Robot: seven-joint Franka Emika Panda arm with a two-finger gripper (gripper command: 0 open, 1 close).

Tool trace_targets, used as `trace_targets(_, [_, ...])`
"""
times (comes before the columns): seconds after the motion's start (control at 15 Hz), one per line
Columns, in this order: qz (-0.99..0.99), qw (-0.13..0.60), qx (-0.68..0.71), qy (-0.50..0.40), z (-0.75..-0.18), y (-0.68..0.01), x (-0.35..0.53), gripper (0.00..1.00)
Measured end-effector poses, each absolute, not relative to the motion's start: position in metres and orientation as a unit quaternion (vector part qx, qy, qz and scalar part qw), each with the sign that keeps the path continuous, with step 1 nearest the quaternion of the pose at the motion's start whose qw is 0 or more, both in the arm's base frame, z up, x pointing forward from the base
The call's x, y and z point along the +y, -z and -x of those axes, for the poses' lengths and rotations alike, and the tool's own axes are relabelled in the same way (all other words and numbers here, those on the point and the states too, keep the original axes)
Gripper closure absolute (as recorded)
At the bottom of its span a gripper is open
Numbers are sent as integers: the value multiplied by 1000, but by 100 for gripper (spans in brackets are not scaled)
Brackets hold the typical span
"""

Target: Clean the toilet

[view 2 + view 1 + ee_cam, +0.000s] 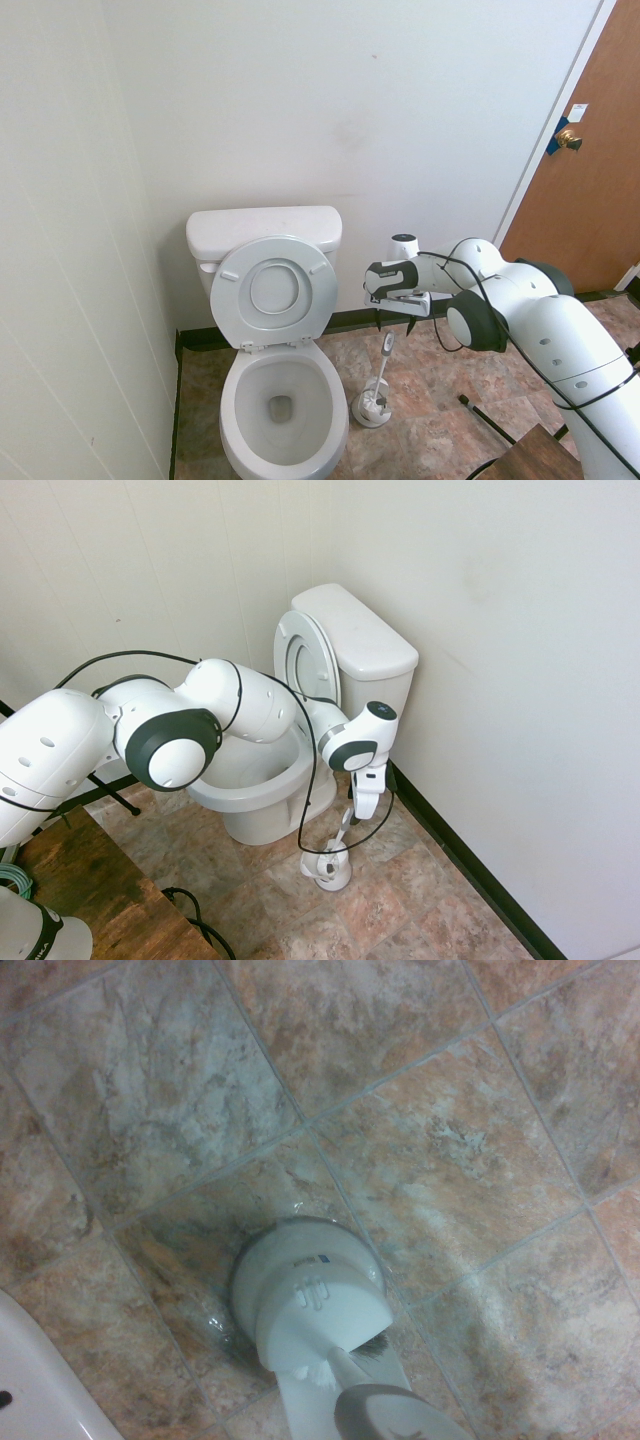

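From the wrist, the toilet brush (pixel 400 1415) fills the lower frame, its grey-tipped handle blurred and cut off at the edge. It stands in its white brush holder (pixel 310 1295) on the brown tiled floor (pixel 450 1160); a sliver of white porcelain shows at one corner, too cropped to say which part it is.

In the first exterior view the arm's big white joints cover the far side of the toilet (pixel 265 805) bowl. The gripper (pixel 366 810) points straight down just above the brush handle (pixel 343 825); its fingers are small and dark there, yet they appear spread, with nothing pinched between them.

A dark wooden table (pixel 95 880) is cut off at the lower corner.

The toilet stands in the room's corner against the back wall, seat and lid raised against the tank (pixel 265 230), bowl open, holder just beside its base. Farthest off, a brown door (pixel 590 150) is partly out of frame.
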State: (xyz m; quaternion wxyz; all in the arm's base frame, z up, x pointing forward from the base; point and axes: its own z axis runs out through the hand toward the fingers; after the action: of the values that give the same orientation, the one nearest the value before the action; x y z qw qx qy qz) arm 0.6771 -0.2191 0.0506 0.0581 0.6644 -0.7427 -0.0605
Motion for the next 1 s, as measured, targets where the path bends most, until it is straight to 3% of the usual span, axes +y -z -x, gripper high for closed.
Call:
trace_targets(0.8, [-669,73,-735,84,-686,-15,-220,0])
trace_targets(0.87, [-669,74,-734,86,-687,-13,-220,100])
trace_targets(1.0, [-670,75,-734,89,-688,-11,-221,100])
